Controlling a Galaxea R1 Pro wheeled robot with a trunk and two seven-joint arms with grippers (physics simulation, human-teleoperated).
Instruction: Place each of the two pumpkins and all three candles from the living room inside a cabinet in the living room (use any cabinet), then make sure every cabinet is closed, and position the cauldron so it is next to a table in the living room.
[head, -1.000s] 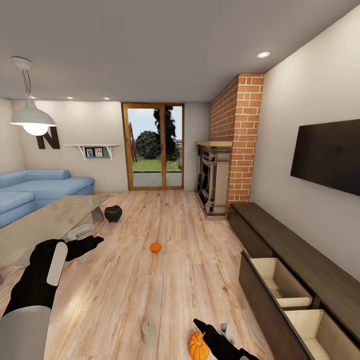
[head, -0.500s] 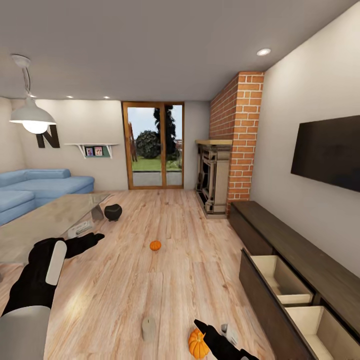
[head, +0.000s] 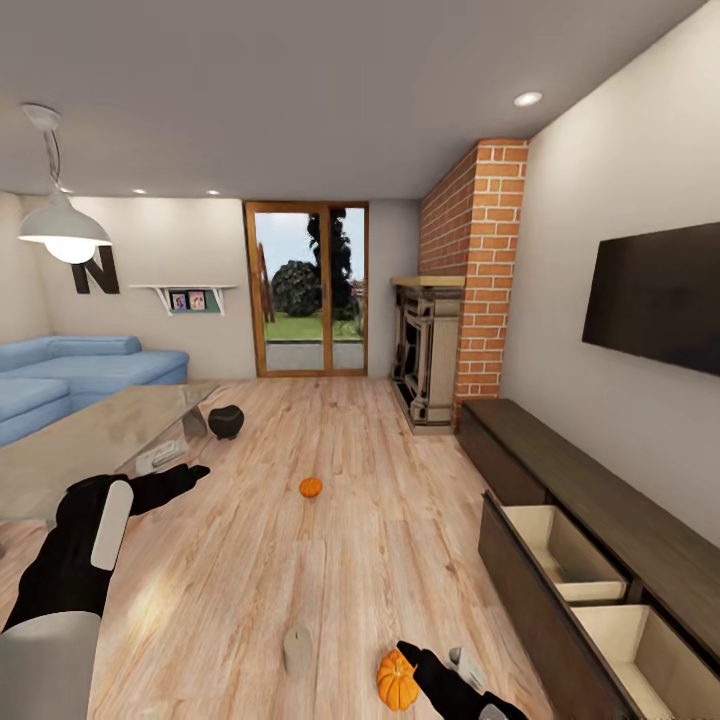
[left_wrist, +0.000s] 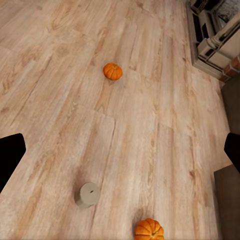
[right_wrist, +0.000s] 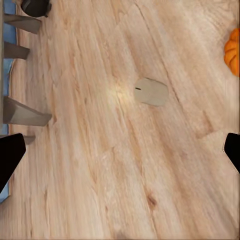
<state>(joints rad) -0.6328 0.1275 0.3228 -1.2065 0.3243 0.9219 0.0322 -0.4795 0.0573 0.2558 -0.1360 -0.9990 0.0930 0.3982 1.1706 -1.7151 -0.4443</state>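
Observation:
Two orange pumpkins lie on the wood floor: a far one (head: 311, 487) (left_wrist: 112, 71) mid-room and a near one (head: 397, 680) (left_wrist: 148, 230) (right_wrist: 233, 51). A cream candle (head: 297, 650) (left_wrist: 88, 194) (right_wrist: 151, 91) stands left of the near pumpkin. The black cauldron (head: 226, 421) (right_wrist: 36, 6) sits on the floor by the corner of the glass table (head: 95, 440). The dark-brown cabinet (head: 590, 500) runs along the right wall with two drawers (head: 565, 555) pulled open. My right gripper (head: 430, 657) hovers open just right of the near pumpkin. My left gripper (head: 192, 474) is open above the floor near the table.
A blue sofa (head: 70, 375) stands behind the table at the left. The brick fireplace column (head: 480, 290) and a mantel (head: 428, 350) stand past the cabinet. A black TV (head: 655, 300) hangs above the cabinet. A glass door (head: 307, 290) closes the far wall.
The whole picture has shifted slightly, so the camera moved. The pumpkins, candle and cauldron lie where they were, and the left gripper keeps its pose, but the right one has shifted slightly to the right.

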